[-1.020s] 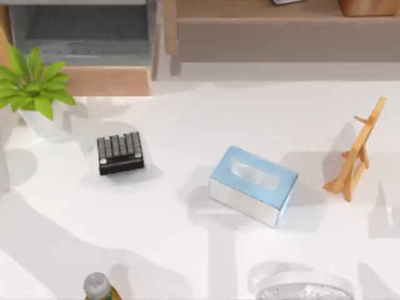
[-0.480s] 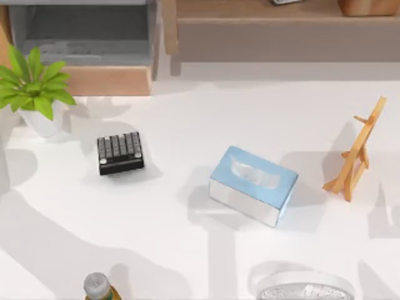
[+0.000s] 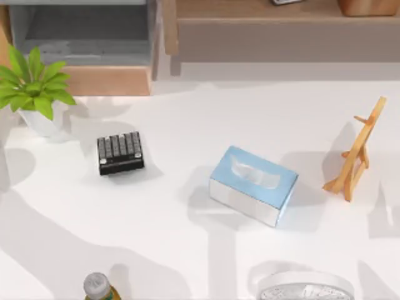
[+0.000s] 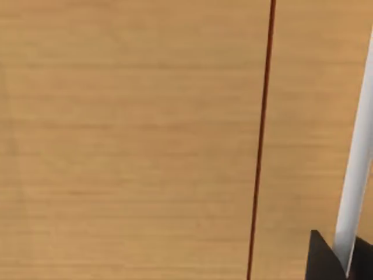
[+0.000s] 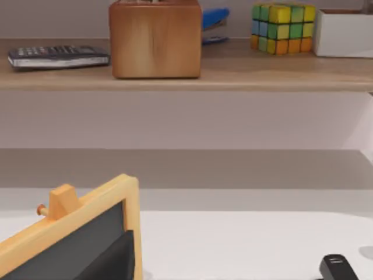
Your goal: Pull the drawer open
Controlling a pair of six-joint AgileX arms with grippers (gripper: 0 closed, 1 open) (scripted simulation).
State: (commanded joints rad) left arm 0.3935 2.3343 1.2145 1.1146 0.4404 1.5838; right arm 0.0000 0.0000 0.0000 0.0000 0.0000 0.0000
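a fixed compartment sits at the far left corner of the table (image 3: pixel 187 131) in the top view, open so its grey inner lining shows from above, with its plain light-wood base facing the table's middle. just in front of that base's left end stands a potted plant (image 3: pixel 32 87), and nearer the middle lies a small black keypad (image 3: pixel 120 152). a pale blue tissue box (image 3: pixel 252 185) lies tilted near the table's centre, a small wooden easel (image 3: pixel 356 152) stands toward the right side, and a bottle cap (image 3: pixel 97 285) and a round white fan (image 3: pixel 304 289) sit at the near edge. to the right of the compartment runs the longer wooden shelf (image 3: pixel 281 31) with its taupe recess. in the left wrist view light wood grain lies very close in front of the left arm's camera, crossed by a thin dark seam (image 4: pixel 260 140), and a dark fingertip (image 4: pixel 323 259) shows at the corner; whether the left jaws are apart or together cannot be told. in the right wrist view the easel's yellow-framed blackboard (image 5: pixel 76 233) stands just ahead of the right arm's dark fingertip (image 5: pixel 340 268), and beyond it the shelf carries a calculator (image 5: pixel 57 56), a wooden block (image 5: pixel 155 38) and a coloured cube (image 5: pixel 281 28); the right jaws' state cannot be told either.
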